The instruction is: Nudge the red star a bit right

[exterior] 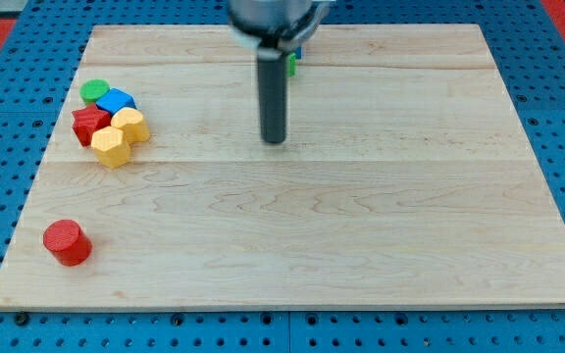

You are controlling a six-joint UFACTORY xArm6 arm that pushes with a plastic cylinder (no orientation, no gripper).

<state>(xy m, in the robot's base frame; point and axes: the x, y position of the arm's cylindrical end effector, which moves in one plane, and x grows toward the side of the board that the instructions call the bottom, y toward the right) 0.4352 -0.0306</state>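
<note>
We carry no claw, only a dark rod whose end, my tip (275,140), rests on the pale wooden board (361,226), holding nothing. The red star block (89,124) sits far toward the view's left, touching a blue block (117,100) and two yellow blocks (120,135). A green block (93,91) tops that cluster, and a red cylinder (67,242) lies below.

Your rod hangs straight down from the mount at the view's twelve o'clock, dark and upright, no tilt showing. Your tip (275,140) sits just above centre, roughly at the twelve o'clock side of the middle.
</note>
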